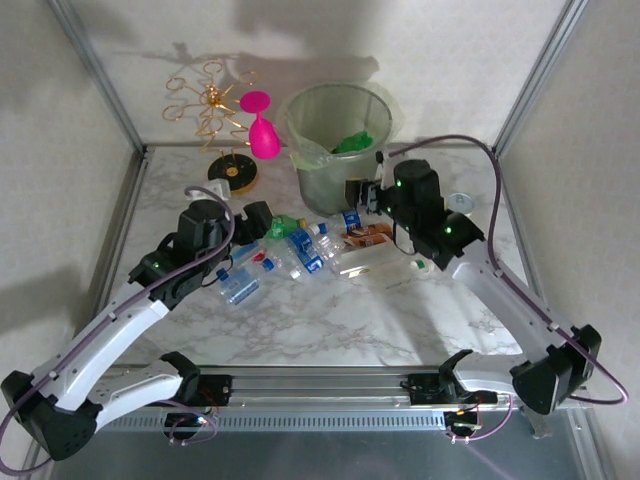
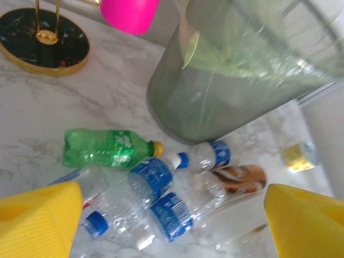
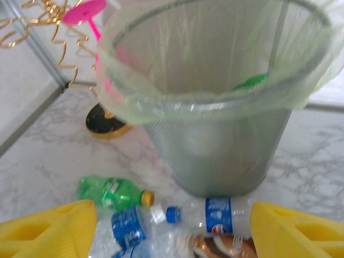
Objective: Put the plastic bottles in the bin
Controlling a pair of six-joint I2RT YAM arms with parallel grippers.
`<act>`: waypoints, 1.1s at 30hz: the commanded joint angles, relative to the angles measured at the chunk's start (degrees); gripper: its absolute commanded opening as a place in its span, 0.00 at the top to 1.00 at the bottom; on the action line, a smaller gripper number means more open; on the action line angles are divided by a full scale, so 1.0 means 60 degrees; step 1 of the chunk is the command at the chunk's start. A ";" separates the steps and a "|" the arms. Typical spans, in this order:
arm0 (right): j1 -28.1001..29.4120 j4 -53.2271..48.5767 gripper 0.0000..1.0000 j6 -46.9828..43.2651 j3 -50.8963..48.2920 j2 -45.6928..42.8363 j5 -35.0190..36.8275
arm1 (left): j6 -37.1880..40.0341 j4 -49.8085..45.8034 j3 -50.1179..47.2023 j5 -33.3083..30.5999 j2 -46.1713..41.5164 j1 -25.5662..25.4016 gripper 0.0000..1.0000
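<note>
Bottles [image 1: 300, 250] lay heaped between left gripper [image 2: 172, 217] and right gripper [image 3: 172, 231], both gaping empty, a blue-labelled bottle [image 3: 217, 214] crosswise ahead of the right one, beside the bin [image 3: 226, 156].

Light was bright and even in the overhead view and seemed to come from the near side: the wire stand [image 1: 205, 105] and pink goblet [image 1: 262, 130] threw soft grey shadows up onto the back wall [image 1: 420, 40]. That view was sharp, with a mild sheen on the marble table [image 1: 330, 320]. Both wrist views were soft. The bin [image 2: 215, 102] and bottles [image 2: 161, 199] were smeared with blur, the yellow pads [image 2: 37, 220] at the bottom corners were out of focus, and the right wrist view looked hazy and washed out.
</note>
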 commanded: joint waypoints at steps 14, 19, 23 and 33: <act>0.0342 -0.0046 0.24 0.1112 -0.2623 -0.2435 -0.1162 | 0.0171 -0.0879 -0.1971 -0.1312 0.1488 0.0474 0.00; 0.0367 0.0074 0.23 0.1047 -0.2810 -0.2423 -0.1149 | 0.0027 -0.0720 -0.2114 -0.0604 0.2126 0.0878 0.00; 0.0370 -0.0110 0.23 0.0822 -0.2792 -0.2459 -0.0811 | 0.0216 -0.0583 -0.2162 0.0255 0.2329 0.1045 0.00; 0.0371 -0.0321 0.22 0.0669 -0.2753 -0.2776 -0.0617 | 0.0334 -0.0493 -0.2459 0.0941 0.2829 0.1995 0.00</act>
